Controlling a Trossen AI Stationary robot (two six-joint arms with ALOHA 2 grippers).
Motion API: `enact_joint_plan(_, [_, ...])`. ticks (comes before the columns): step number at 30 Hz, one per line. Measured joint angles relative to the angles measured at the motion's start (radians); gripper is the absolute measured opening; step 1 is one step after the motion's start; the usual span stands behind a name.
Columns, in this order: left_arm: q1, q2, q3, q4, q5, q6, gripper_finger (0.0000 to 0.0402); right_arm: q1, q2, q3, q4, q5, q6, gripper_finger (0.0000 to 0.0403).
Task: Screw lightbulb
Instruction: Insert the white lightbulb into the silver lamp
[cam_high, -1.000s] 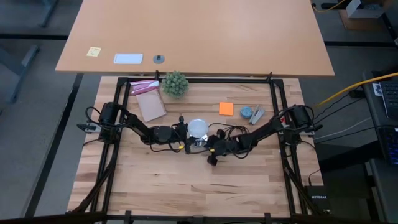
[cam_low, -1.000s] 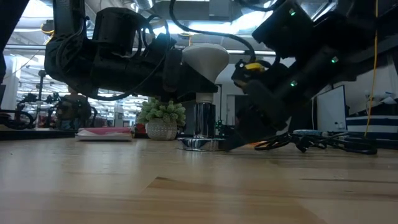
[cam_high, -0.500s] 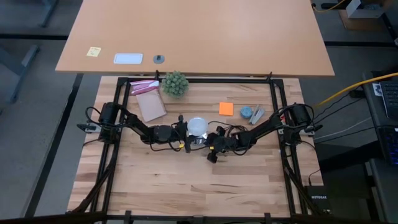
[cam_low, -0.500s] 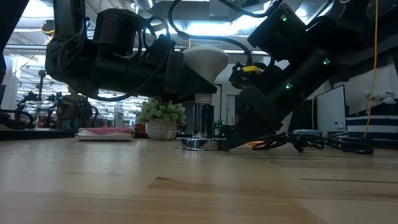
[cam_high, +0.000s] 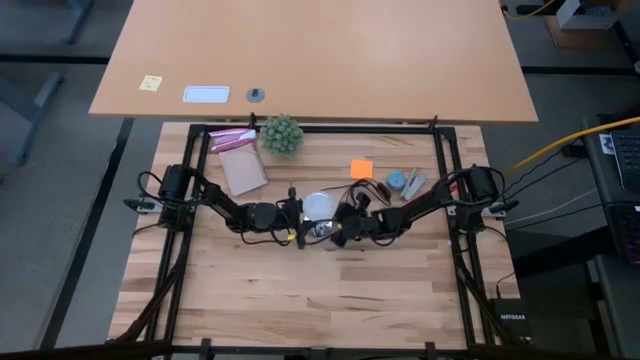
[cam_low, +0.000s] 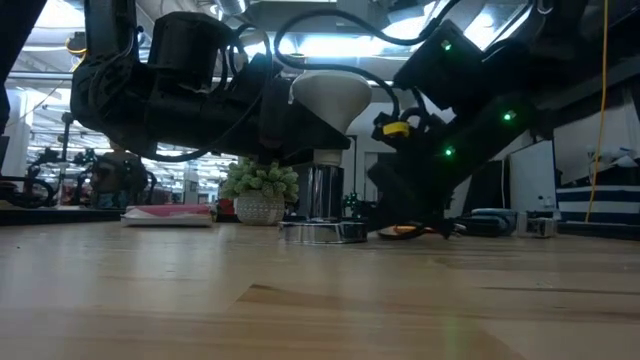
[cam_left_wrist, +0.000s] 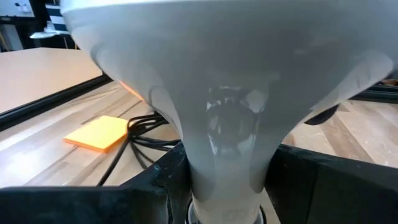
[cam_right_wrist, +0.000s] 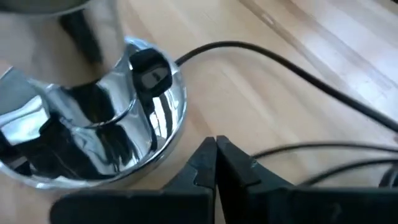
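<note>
Two grippers meet mid-table: your left gripper (cam_high: 297, 216) pinches the lightbulb (cam_high: 318, 206) upright in the socket (cam_low: 322, 230); the right gripper (cam_right_wrist: 215, 163), fingers pressed together, sits at the socket's 3 o'clock. Keep the bulb vertical and twist gently.

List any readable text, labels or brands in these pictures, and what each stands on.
"NETGEAR": on the black box on the floor, at the high view's lower right.
White card, yellow note, pink packet: any print is too small to read.
Nothing else is legible.
</note>
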Motion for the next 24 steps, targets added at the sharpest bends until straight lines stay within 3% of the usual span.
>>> enact_joint_plan(6, [0.000,0.000,0.000,0.000,-0.005,0.001,0.0153,0.012,-0.018,0.000,-0.019,-0.015,-0.005,0.0007])
enact_joint_plan(16, [0.000,0.000,0.000,0.000,-0.012,0.002,0.0153,0.114,-0.172,0.000,-0.117,-0.033,0.000,0.0007])
enact_joint_plan(24, [0.001,0.000,0.000,0.000,-0.014,0.002,0.0153,0.163,-0.140,0.000,0.018,-0.233,0.003,0.0007])
